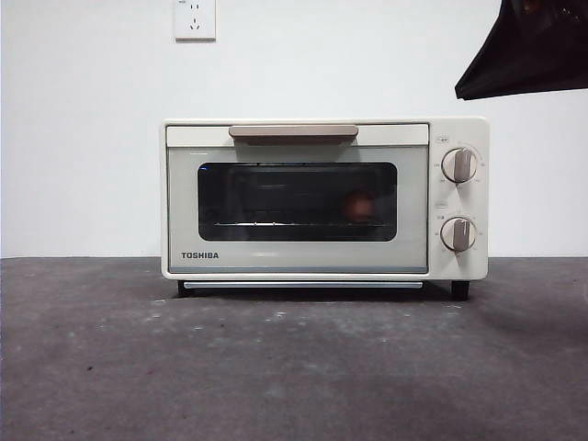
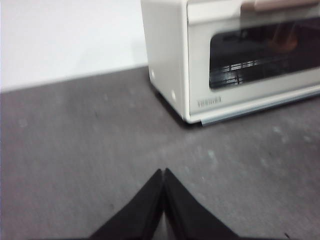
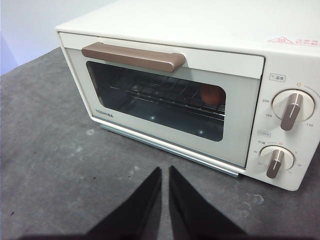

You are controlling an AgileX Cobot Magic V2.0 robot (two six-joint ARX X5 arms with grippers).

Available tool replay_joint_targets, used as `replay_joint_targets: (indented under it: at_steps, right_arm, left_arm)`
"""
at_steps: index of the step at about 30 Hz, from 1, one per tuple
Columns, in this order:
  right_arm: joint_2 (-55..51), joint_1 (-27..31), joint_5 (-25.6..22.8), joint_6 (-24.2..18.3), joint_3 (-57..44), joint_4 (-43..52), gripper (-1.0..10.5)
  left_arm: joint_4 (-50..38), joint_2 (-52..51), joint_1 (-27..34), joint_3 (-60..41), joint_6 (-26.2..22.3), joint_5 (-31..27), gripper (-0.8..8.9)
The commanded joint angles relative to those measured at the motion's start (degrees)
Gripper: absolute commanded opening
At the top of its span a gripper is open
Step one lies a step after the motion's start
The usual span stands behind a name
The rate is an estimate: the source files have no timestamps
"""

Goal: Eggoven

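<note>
The cream TOSHIBA oven (image 1: 322,197) stands at the back of the table with its door closed. Through the dark glass a reddish-brown egg (image 1: 358,207) rests on the wire rack at the right side inside; the right wrist view shows that egg (image 3: 213,94) too. My right gripper (image 3: 165,172) hovers in front of the oven (image 3: 200,75), above the table, shut and holding nothing. My left gripper (image 2: 163,175) is low over the table, off the oven's (image 2: 235,55) left front corner, shut and empty. A black arm tip (image 1: 533,46) shows at the top right of the front view.
The oven has a brown door handle (image 1: 293,132) and two grey knobs (image 1: 458,165) on its right panel. The table (image 1: 294,367) is dark grey, with a white wall and a socket (image 1: 195,18) behind.
</note>
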State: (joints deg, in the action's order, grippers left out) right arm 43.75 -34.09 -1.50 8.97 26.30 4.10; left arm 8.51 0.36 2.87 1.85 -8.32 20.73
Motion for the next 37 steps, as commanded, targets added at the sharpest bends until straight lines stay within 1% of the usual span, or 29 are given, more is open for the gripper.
replay_joint_targets:
  at_steps: [1,3,26,27,29,31,32,35,37]
  right_arm:
    - [0.3,-0.4,0.0,-0.4,-0.1,0.6,0.0]
    - [0.3,-0.4,0.0,-0.4,-0.1,0.6,0.0]
    - [0.2,-0.4,0.0,-0.5,-0.1,0.5,0.0]
    - [-0.3,-0.2,-0.2,-1.3,-0.1,0.5,0.0]
    - [-2.9,1.9,-1.1,-2.8,-0.1,-0.2,0.0]
    - [-5.1,5.0,-0.8,-4.1,-0.1,-0.7,0.0]
    - [-6.2,6.7,0.0,-4.4,-0.1,-1.1,0.0]
    - [-10.1,13.3,4.5,-5.4,-0.6,-3.4,0.0]
    - [-13.1,18.3,5.9,-5.9,-1.8,-4.2,0.0]
  left_arm:
    - [-0.5,-0.2,0.2,-1.5,2.2,0.0,0.08]
    - [0.6,-0.2,0.2,-1.7,3.4,0.0,0.08]
    - [0.7,-0.2,0.2,-1.6,3.4,0.0,0.08]
    - [0.7,-0.2,0.2,-1.6,3.4,0.0,0.08]
    - [0.7,-0.2,0.2,-1.6,3.4,0.0,0.08]
    - [0.7,-0.2,0.2,-1.6,3.4,0.0,0.08]
    - [0.7,-0.2,0.2,-1.6,3.4,0.0,0.08]
    - [0.7,-0.2,0.2,-1.6,3.4,0.0,0.08]
    - [0.7,-0.2,0.2,-1.6,3.4,0.0,0.08]
